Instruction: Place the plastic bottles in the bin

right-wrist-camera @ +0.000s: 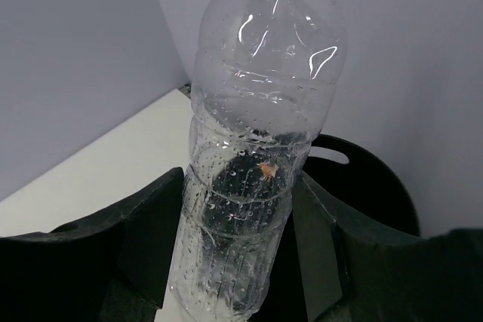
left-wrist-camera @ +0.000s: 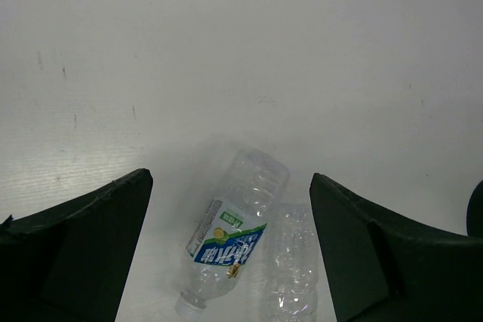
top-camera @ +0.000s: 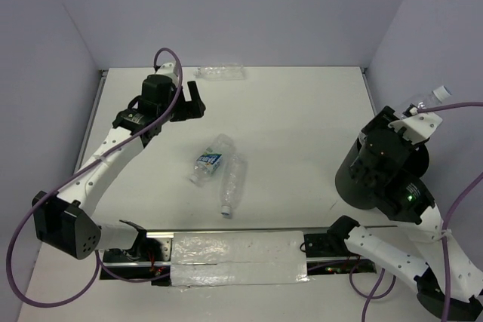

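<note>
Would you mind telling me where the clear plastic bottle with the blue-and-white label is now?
In the top view, the clear blue-and-white-labelled bottle lies on its side near the white table's middle, just left of an unlabelled clear bottle.

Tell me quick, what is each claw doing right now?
Left claw: open, holding nothing.
Right claw: closed on a bottle.

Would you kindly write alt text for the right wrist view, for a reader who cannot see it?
The right gripper clamps a clear, unlabelled plastic bottle between its black fingers, over the open mouth of a black cylindrical bin. White table and a pale wall lie behind.
</note>
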Available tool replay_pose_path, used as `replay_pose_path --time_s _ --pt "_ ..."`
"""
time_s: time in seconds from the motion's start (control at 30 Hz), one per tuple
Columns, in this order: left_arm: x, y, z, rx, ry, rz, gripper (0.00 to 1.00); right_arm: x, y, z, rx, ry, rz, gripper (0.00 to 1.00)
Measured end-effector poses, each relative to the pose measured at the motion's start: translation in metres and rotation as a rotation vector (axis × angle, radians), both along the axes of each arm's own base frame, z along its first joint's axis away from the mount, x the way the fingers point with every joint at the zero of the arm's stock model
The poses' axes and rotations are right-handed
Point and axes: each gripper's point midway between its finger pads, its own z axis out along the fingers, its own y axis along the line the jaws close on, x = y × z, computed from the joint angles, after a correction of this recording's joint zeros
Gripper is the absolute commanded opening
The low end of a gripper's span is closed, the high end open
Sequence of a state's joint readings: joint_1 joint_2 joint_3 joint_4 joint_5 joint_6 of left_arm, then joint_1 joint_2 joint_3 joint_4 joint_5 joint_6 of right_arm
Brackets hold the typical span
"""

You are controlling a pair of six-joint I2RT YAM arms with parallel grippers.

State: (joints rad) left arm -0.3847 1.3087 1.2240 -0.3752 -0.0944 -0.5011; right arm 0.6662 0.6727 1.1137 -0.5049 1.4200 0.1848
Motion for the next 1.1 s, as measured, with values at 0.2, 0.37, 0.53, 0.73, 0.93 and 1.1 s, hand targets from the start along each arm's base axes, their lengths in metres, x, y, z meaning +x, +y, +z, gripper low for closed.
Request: replay_pose_path --time_s 0.2,0.37,0.53,0.73,0.93,1.1 --pt "0.001 -0.007 0.002 -0.02 0.005 -0.027 0.99 -0.016 -0.015 -0.017 -0.033 0.033 -0.04 0.49" --pt "0.0 -0.011 0.002 -0.03 0.011 -0.046 0.99 -0.016 -0.017 -0.048 -0.101 0.104 -0.063 0.52" --pt "0.0 -0.012 0.002 -0.034 0.012 -0.053 0.99 -0.018 -0.027 -0.068 -0.129 0.159 -0.127 0.56" --pt "-0.001 -0.014 0.002 -0.038 0.014 -0.062 0.99 -0.019 -0.046 -0.075 -0.041 0.157 -0.216 0.98" --pt "-0.002 -0.015 0.001 -0.041 0.019 -0.07 0.99 0.008 -0.026 -0.081 -0.009 0.247 -0.104 1.0" --pt "0.0 -0.016 -0.007 -0.034 0.042 -0.066 0.99 0.04 0.013 -0.054 0.094 0.221 0.122 1.0"
